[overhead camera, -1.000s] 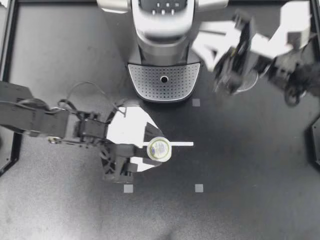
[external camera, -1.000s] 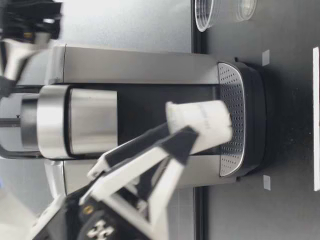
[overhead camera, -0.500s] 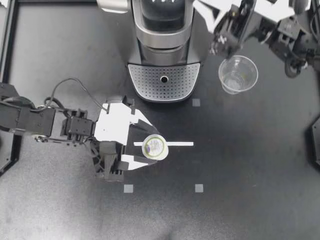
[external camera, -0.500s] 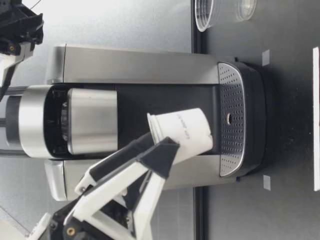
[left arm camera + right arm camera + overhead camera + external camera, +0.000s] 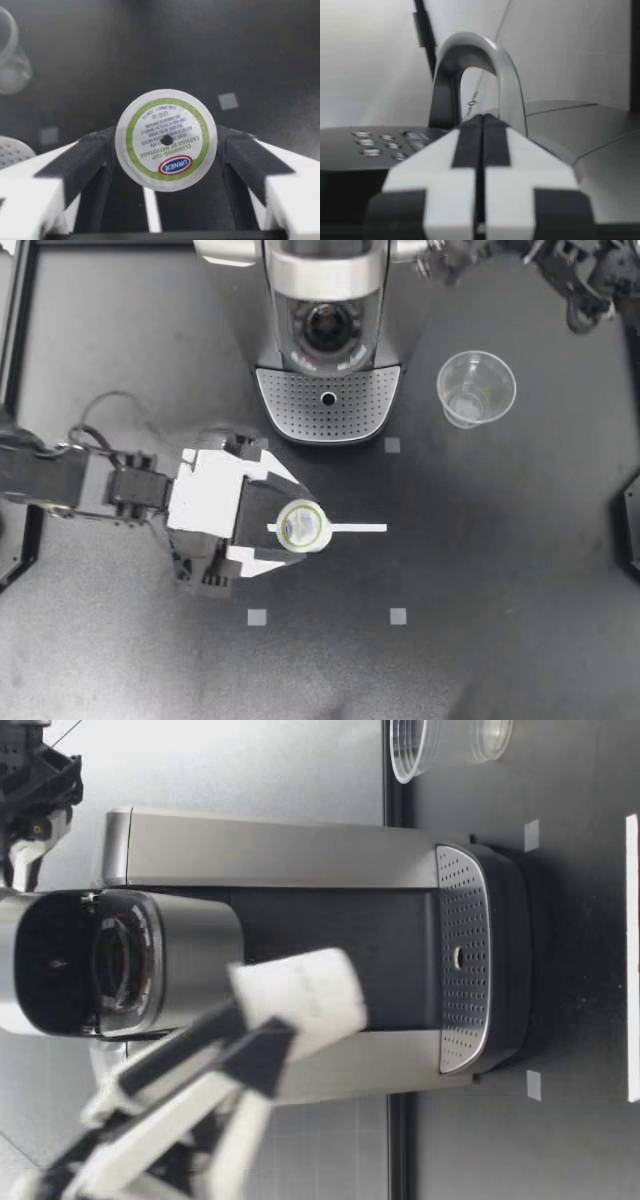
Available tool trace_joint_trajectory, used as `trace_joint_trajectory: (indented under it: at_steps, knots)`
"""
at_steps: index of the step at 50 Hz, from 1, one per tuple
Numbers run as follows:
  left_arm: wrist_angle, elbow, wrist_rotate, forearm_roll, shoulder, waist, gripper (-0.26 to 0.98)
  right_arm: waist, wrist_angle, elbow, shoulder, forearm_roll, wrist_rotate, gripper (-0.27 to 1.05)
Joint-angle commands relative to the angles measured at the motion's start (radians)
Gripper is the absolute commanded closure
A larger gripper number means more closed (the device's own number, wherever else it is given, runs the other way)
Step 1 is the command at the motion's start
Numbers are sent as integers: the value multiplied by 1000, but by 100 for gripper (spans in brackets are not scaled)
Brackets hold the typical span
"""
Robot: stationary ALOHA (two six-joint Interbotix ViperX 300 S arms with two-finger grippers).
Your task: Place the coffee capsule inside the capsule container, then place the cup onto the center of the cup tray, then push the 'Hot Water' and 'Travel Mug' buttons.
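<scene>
Capsule (image 5: pixel 301 525) higher above black taped table (image 5: pixel 500 570)

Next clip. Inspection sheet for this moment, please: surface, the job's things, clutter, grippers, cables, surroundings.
Surface: dark table with a white tape strip and small square markers.
Job's things: coffee machine has its lid raised and the capsule chamber exposed. The coffee capsule is held above the table. The clear cup stands upright beside the machine, not on the cup tray.
Clutter: nothing seen.
Grippers: left gripper shut on the capsule; right gripper shut and empty, by the machine's handle.
Cables: a loop by the left arm, away from the capsule.
Surroundings: black frame at the table's edge; pale wall behind the machine.
</scene>
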Motion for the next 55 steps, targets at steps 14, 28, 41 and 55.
trace_joint_trajectory:
  at_steps: [14,28,41,55]
  knots:
    - [322,-244,92,299,-110,-2,13,-15,-12,-17,-55,-6,15,73]
    - [408,-337,89,574,-129,-2,13,-14,-38,83,-186,-12,26,73]
    - [471,-371,78,710,-86,0,14,-14,-58,144,-238,-11,26,73]
    - [591,-433,72,733,2,-2,14,-12,-71,156,-242,-11,26,73]
